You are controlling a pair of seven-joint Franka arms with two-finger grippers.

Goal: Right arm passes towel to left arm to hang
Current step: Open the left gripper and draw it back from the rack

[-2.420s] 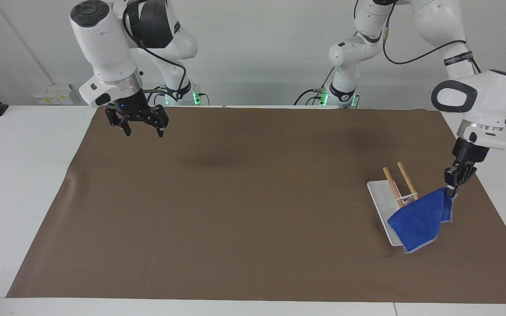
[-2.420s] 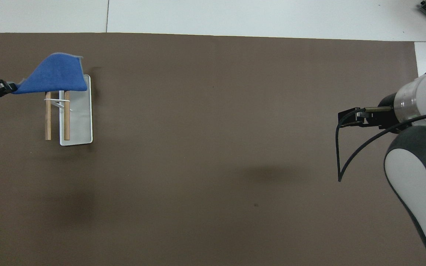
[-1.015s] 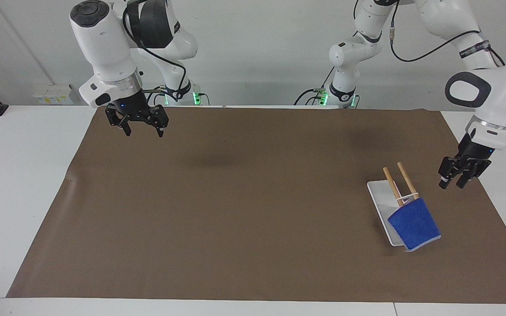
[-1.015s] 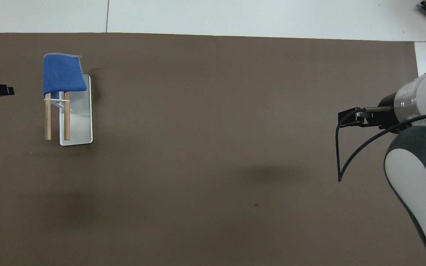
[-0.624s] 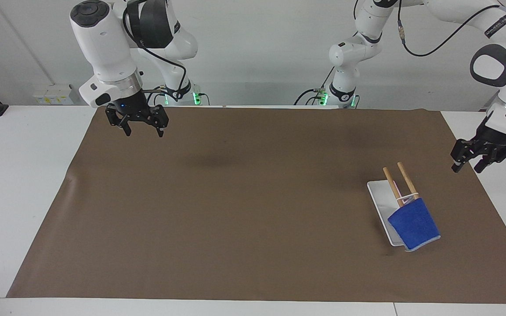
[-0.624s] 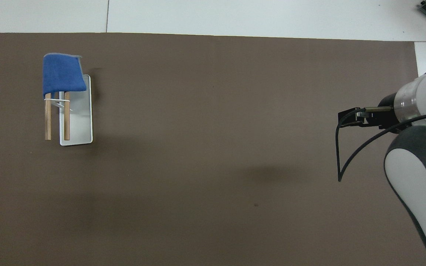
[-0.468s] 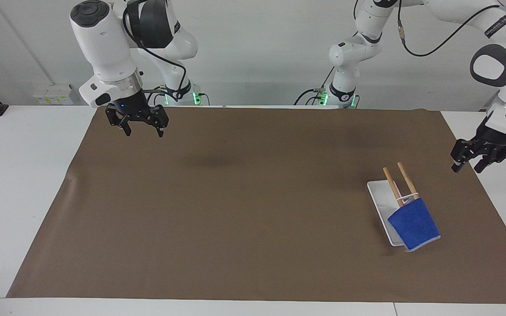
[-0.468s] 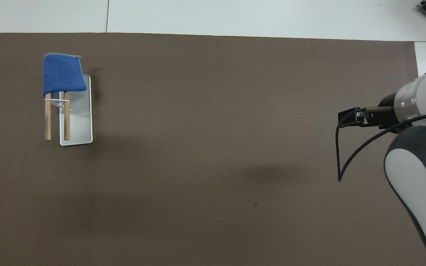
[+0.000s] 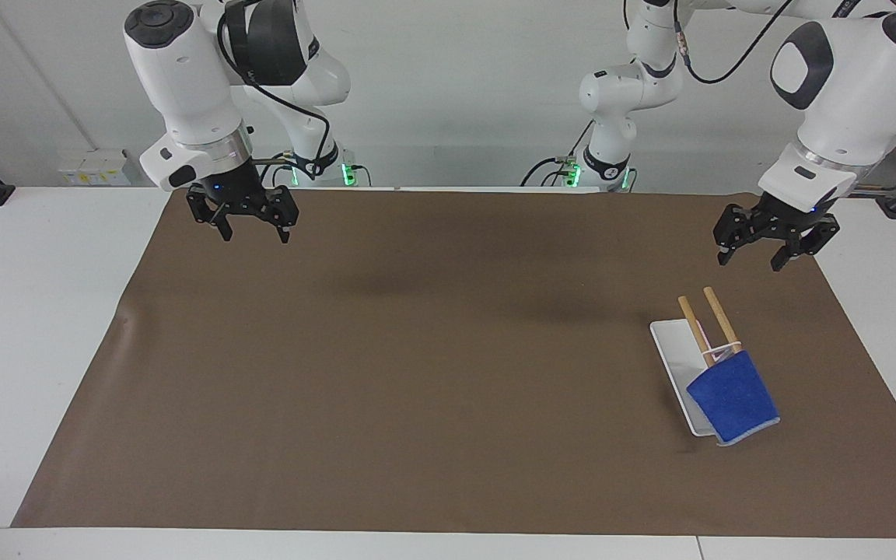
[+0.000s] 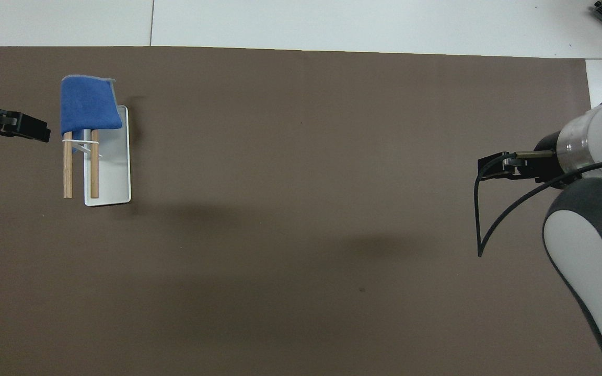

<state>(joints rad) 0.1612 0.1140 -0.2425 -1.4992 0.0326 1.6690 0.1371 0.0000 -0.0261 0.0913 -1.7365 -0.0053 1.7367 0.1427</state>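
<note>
The towel (image 9: 732, 397) hangs draped over the upper end of a small rack (image 9: 711, 323) made of two wooden rods, folded over them so that its blue cloth falls on both sides, with a pale stitched edge showing at the bottom. The rods lean over a white tray (image 9: 677, 350) that serves as the rack's base, and a thin white band crosses them just at the towel's nearer edge. Rack and towel sit on the brown mat (image 9: 432, 373) toward the left arm's end of the desk, in the half of the mat farther from the robots. Nothing grips the cloth.

The left end effector (image 9: 773, 241) is up in the air over the mat's corner at that same end, well apart from the towel, its two fingers spread and holding nothing. In the overhead view its fingers (image 10: 28, 127) poke in at the edge, beside the rack but clear of it.

The right end effector (image 9: 252, 222) waits over the mat's corner at the right arm's end of the desk, close to the robots' bases, fingers spread and empty too. The white desk (image 9: 28, 327) shows around the mat.
</note>
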